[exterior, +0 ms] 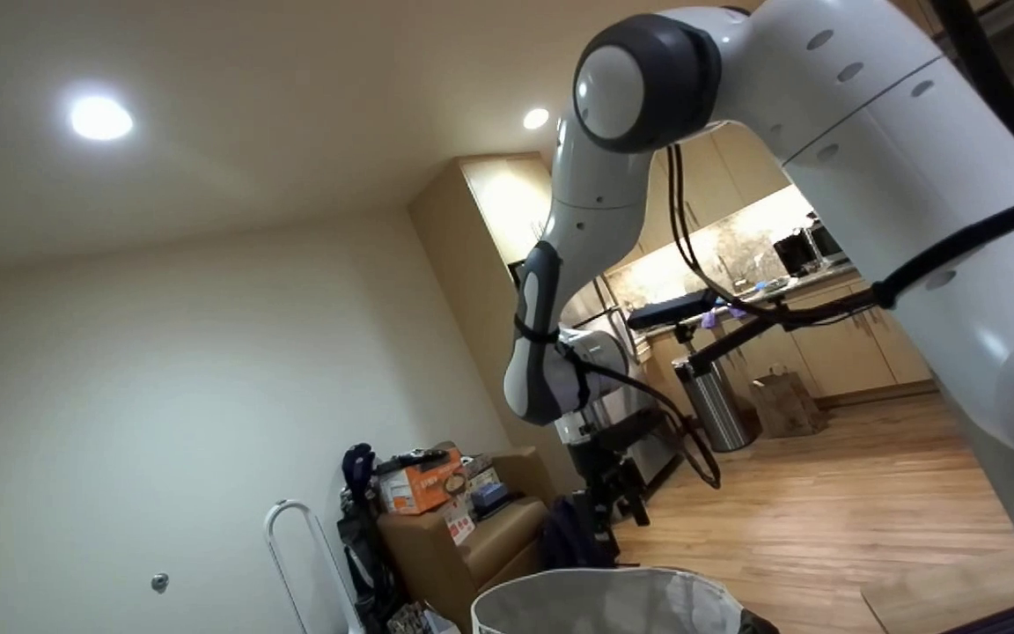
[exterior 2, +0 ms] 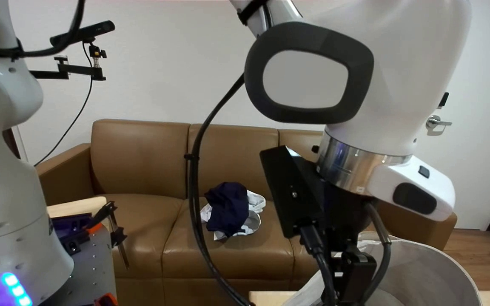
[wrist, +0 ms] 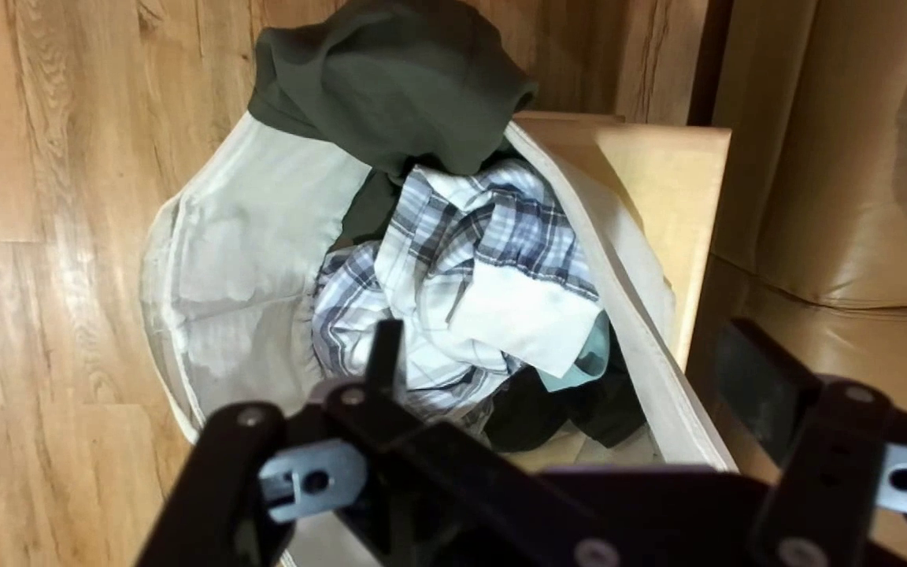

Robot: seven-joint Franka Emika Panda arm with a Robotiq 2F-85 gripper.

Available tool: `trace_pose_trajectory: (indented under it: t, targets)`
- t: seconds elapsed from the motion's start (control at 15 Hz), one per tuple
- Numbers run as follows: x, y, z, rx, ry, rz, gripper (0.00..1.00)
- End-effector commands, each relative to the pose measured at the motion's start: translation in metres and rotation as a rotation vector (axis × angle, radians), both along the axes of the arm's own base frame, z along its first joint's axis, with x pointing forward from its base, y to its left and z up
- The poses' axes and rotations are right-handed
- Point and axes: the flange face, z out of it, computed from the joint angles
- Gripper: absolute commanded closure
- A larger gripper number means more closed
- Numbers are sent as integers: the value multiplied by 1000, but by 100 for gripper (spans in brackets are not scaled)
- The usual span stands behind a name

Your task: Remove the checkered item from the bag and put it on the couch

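The checkered item (wrist: 406,260), a blue, white and grey plaid cloth, lies crumpled inside the bag in the wrist view. It is hidden in both exterior views. The bag (wrist: 225,236) is pale and open-topped; it also shows in both exterior views (exterior: 613,603) (exterior 2: 436,272). My gripper (wrist: 577,370) is open and empty, above the bag, with one finger over the plaid cloth's near side and the other beyond the bag's rim. It also shows in an exterior view (exterior: 623,528). The brown couch (exterior 2: 138,221) stands beside the bag (wrist: 879,197).
A dark green cloth (wrist: 398,87) hangs over the bag's rim. Black and teal cloth (wrist: 579,370) lies beside the plaid. Navy cloth (exterior 2: 228,208) and pale cloth (exterior 2: 255,202) lie on the couch seat. An orange box (exterior: 423,482) and other items are at the couch's end.
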Motion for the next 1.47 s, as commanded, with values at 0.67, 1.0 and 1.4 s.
trace_pose_trajectory:
  t: [0.67, 1.0, 1.4]
  targets:
    - [102, -19, -141, -145, -68, 191, 0]
    - [119, -63, -237, -233, 21, 163, 0]
    - [113, -46, -221, -213, 11, 191, 0]
